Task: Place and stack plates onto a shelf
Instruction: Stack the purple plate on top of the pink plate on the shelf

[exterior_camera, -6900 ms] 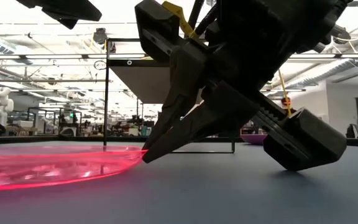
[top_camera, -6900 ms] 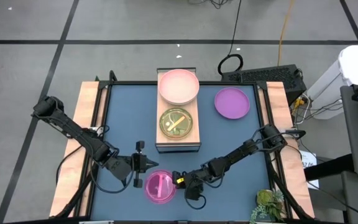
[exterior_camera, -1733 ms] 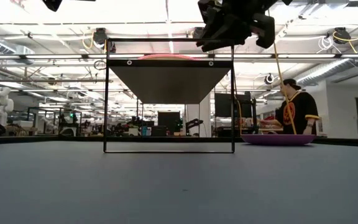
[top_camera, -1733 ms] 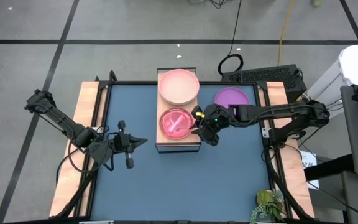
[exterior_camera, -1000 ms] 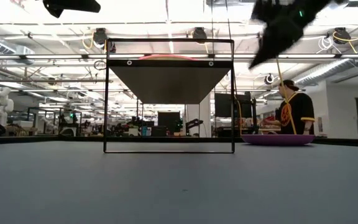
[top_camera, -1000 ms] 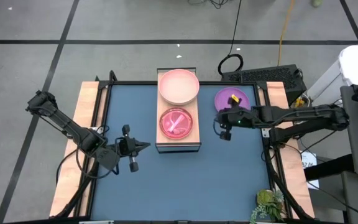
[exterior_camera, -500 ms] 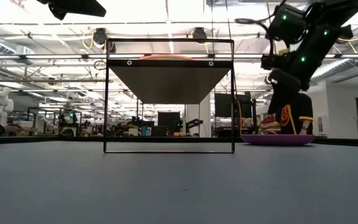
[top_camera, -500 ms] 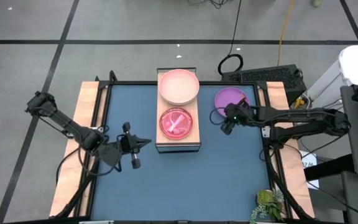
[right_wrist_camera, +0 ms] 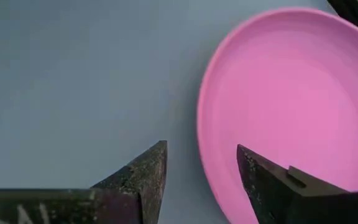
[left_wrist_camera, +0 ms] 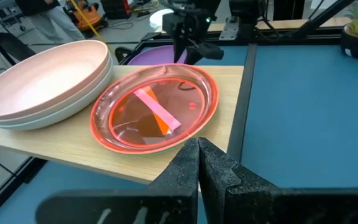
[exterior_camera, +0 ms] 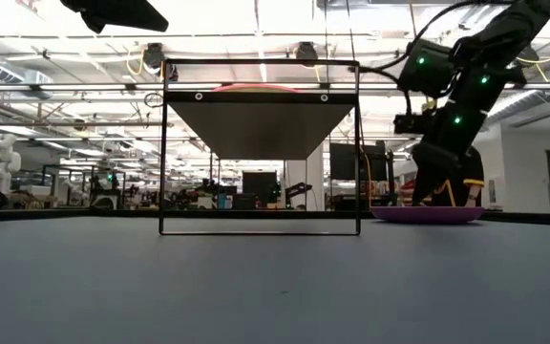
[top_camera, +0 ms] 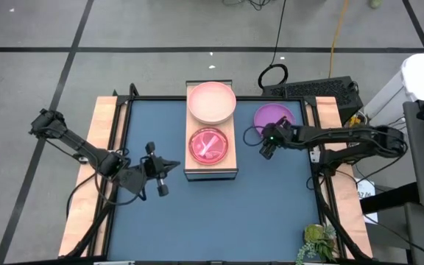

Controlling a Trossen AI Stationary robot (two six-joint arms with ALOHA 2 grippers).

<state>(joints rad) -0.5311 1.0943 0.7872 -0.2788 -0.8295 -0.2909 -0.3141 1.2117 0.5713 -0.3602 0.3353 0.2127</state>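
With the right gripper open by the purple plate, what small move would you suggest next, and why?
Probably ease the right gripper down so its open fingers straddle the near rim of the purple plate, then close. The plate lies on the table beside the shelf, ungrasped.

Both arms are dark, slender and jointed, with black cables looping along their links. The right end effector (top_camera: pixel 268 145) carries small green indicator lights on its black housing and a yellow tag. The left end effector (left_wrist_camera: pixel 197 163) has two matte black, wedge-shaped fingers (left_wrist_camera: pixel 181 167).
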